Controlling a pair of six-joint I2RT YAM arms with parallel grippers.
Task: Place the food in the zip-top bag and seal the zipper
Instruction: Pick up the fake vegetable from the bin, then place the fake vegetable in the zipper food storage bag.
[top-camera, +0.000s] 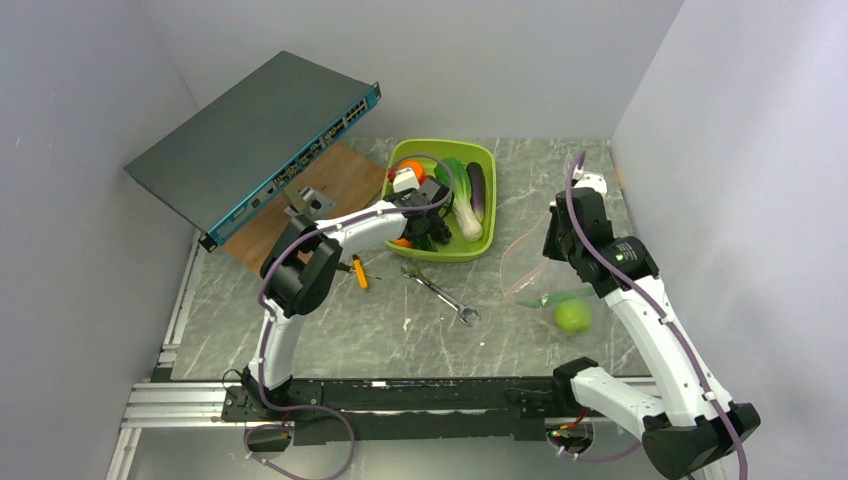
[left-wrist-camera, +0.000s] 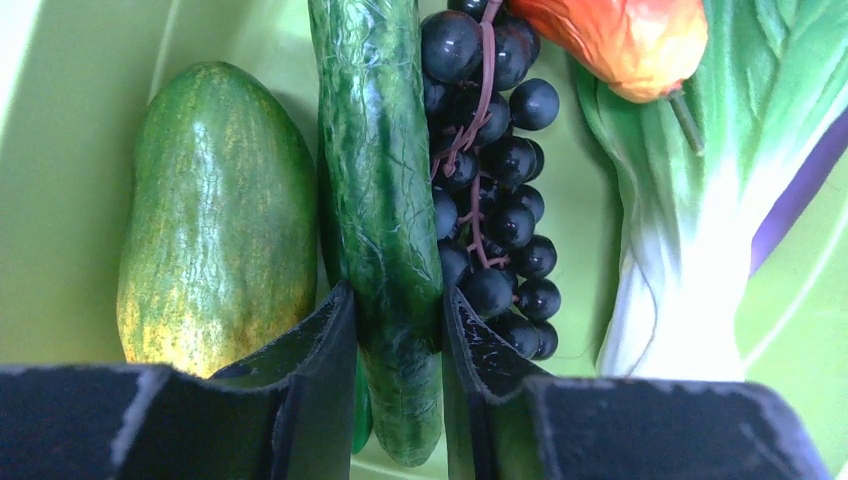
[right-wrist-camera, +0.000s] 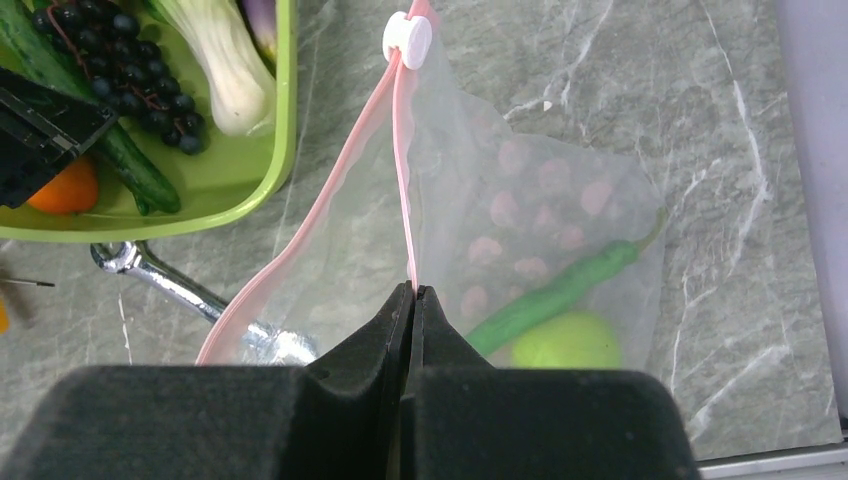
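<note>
Left end effector (top-camera: 428, 236) inside green tub (top-camera: 478, 244); wrench (top-camera: 440, 292) alongside.

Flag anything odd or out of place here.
A grey network switch sits steeply tilted at the back left, not flat on the table. A wrench and orange-handled tool lie near the tub, unrelated to food.

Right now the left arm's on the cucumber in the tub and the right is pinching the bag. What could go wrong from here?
1. The left gripper clamps the cucumber near one end, so it may pivot or slip when lifted.
2. The grapes lie against it and could get dragged along.
3. The right gripper pinches only one lip of the zipper. The bag mouth hangs narrow, a tight target for a long item.
</note>
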